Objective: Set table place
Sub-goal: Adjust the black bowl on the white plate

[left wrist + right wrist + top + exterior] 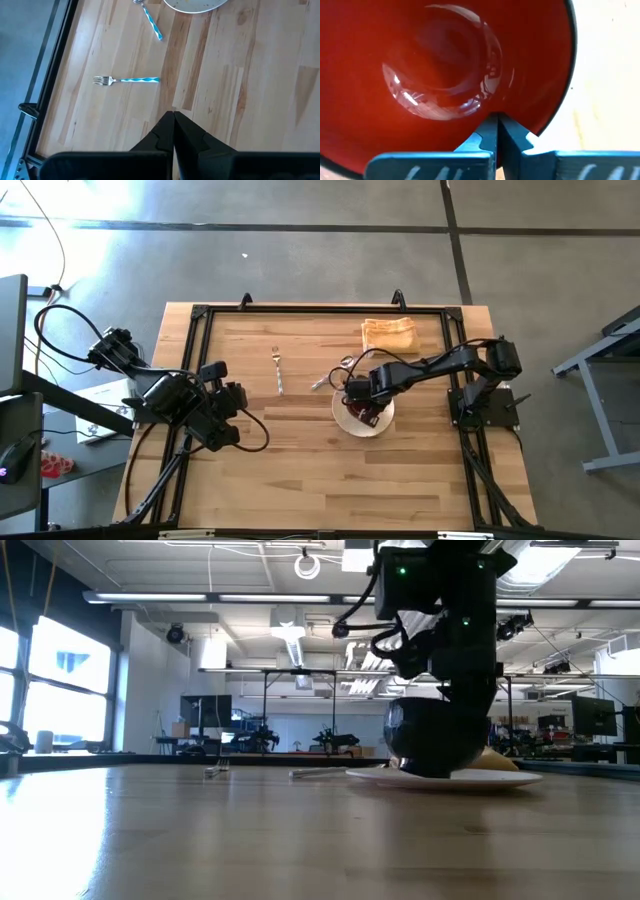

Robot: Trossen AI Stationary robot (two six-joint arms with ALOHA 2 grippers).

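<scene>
My right hand (pixel 496 125), fingers pressed together, hovers over the glossy red bowl (pixel 445 75) on the round cream plate (pixel 350 423) mid-frame, which hides its grip from me.

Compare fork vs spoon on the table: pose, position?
The fork lies alone on bare wood, well clear of the plate; the spoon lies right beside the plate's rim. The fork shows in full, tines included; the spoon's bowl end is cut off by the left wrist view. Both lie flat, with blue-and-white patterned handles.
</scene>
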